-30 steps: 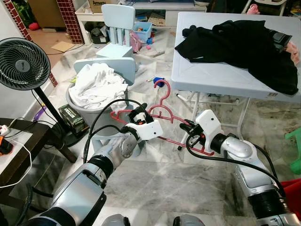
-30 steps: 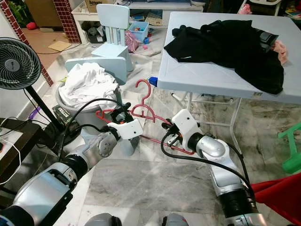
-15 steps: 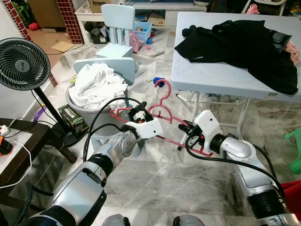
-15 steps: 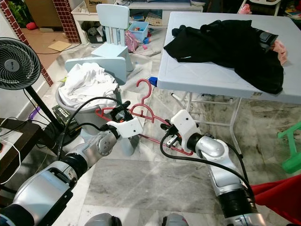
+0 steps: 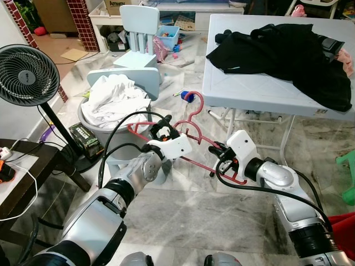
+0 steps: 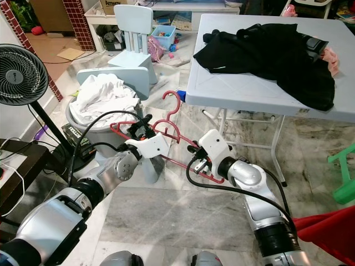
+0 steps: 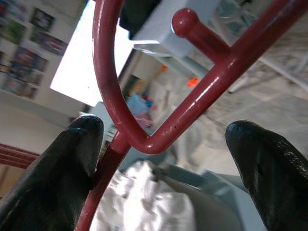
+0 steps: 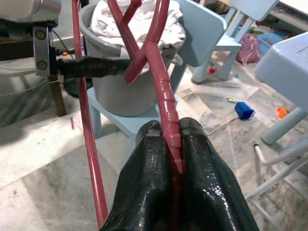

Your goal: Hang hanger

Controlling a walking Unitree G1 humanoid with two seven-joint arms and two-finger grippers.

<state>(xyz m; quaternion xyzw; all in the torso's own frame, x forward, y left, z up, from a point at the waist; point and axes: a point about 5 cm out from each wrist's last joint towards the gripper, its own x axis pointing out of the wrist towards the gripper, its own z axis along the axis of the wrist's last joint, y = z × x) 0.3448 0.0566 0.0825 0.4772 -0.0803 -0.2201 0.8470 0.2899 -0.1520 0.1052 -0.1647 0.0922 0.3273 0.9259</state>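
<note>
Red hanger [image 5: 188,138]: right tool [image 8: 172,159] pinching its arm; left tool [image 7: 159,159] spread around its other arm (1 fingertip touching).

We see a red hanger [image 5: 191,133] that looks like shiny, smooth plastic. Our fingers [image 8: 154,192] look like black rubber, shiny and a bit bumpy. Our arms [image 5: 280,180] are smooth grey metal. The table [image 5: 260,88] is pale, matt plastic. On it lies soft black cloth [image 5: 288,50]. The floor [image 5: 183,216] is shiny stone. The bin [image 5: 91,124] holds crumpled white cloth [image 5: 113,97].
</note>
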